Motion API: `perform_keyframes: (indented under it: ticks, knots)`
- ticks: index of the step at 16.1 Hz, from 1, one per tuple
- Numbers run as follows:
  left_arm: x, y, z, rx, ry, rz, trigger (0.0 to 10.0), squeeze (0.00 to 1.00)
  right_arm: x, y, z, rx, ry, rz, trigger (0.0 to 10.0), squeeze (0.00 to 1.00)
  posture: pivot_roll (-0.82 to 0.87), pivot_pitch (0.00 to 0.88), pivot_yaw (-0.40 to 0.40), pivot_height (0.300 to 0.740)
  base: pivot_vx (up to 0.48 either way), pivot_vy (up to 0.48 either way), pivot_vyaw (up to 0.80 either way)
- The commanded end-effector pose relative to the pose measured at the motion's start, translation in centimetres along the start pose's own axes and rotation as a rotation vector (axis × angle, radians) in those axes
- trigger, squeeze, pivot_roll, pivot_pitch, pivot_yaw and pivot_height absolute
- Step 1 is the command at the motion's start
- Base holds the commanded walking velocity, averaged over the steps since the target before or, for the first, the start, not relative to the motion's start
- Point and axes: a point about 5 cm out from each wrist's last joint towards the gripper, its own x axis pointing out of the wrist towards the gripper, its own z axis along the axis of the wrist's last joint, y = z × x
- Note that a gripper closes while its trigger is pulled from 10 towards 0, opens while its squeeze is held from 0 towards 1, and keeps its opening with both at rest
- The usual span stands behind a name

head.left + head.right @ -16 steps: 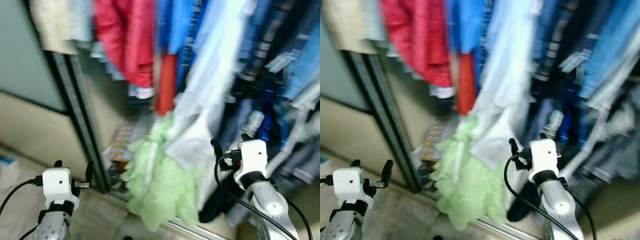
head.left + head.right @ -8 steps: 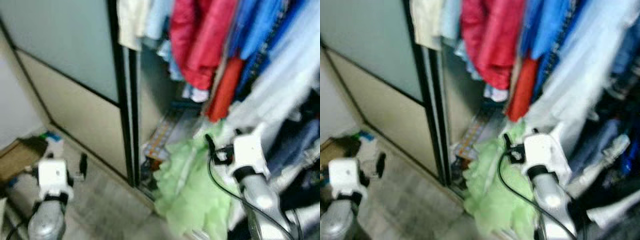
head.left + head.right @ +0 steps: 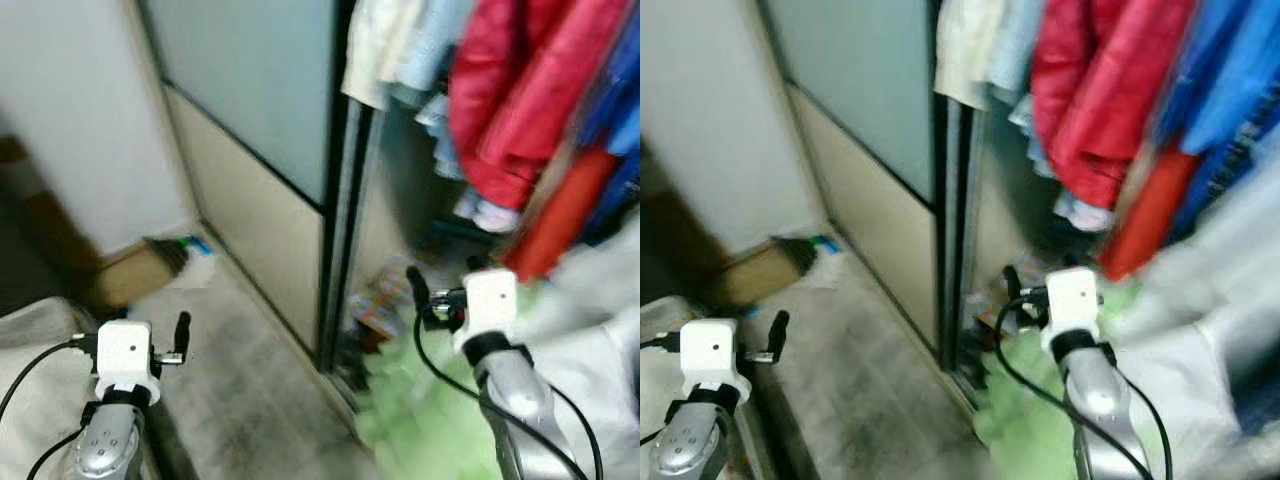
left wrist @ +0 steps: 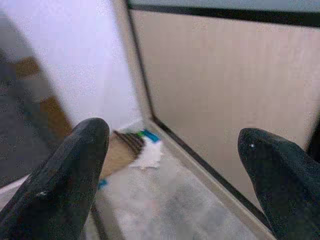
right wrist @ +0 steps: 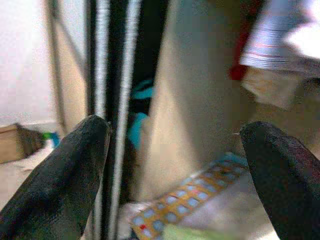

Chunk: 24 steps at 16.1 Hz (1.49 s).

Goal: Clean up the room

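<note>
We judge the cleanup barely begun: both our left gripper (image 4: 170, 165) and right gripper (image 5: 175, 170) hang empty with fingers spread wide, while white litter (image 3: 190, 270) and a cardboard box (image 3: 130, 278) lie on the floor (image 3: 250, 390) beside the wardrobe door (image 3: 260, 110).

the two head views look forward and down from above both arms at the wardrobe door (image 3: 270, 150) and floor (image 3: 240, 390). each wrist view looks along its own fingers from close by. the left wrist and head views share the cardboard box (image 4: 120, 150).
</note>
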Motion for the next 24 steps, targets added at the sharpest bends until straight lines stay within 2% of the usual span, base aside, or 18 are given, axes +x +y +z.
perform_keyframes:
  ticks: [1,7,9,15,19,21,24]
  knots:
    - [0.07,-0.29,-0.08,0.002,0.017,0.012,10.0,0.00,0.05,-0.47,0.03,-0.006,0.002,-0.016,10.0,0.00,-0.08,0.000,-0.017,0.740,0.000,0.000,0.80]
    - [0.22,-0.54,-0.13,0.012,0.020,-0.007,10.0,0.00,0.41,-0.38,0.18,0.010,-0.001,-0.016,10.0,0.00,-0.07,0.000,-0.023,0.740,0.000,0.000,0.80]
    - [0.26,-0.56,-0.15,0.016,0.022,-0.009,10.0,0.00,0.53,-0.49,0.15,0.047,0.010,-0.034,10.0,0.00,-0.07,0.000,-0.023,0.740,0.000,0.000,0.80]
    - [0.30,-0.57,-0.23,0.025,0.022,-0.006,10.0,0.00,0.68,-0.04,0.27,0.035,0.001,-0.006,10.0,0.00,-0.06,0.000,-0.029,0.740,0.000,0.000,0.80]
    - [0.34,-0.79,-0.19,-0.013,0.013,-0.026,10.0,0.00,1.01,-0.34,0.36,0.048,-0.003,-0.018,10.0,0.00,-0.06,0.000,-0.025,0.740,0.000,0.000,0.80]
    - [0.26,-0.67,-0.40,-0.034,0.026,0.002,10.0,0.00,0.95,-0.38,0.23,0.040,-0.002,-0.016,10.0,0.00,-0.07,0.000,-0.022,0.740,0.000,0.000,0.80]
    - [0.32,-0.70,-0.45,-0.035,0.027,-0.001,10.0,0.00,0.97,-0.14,0.16,0.043,0.001,-0.006,10.0,0.00,-0.07,0.000,-0.025,0.740,0.000,0.000,0.80]
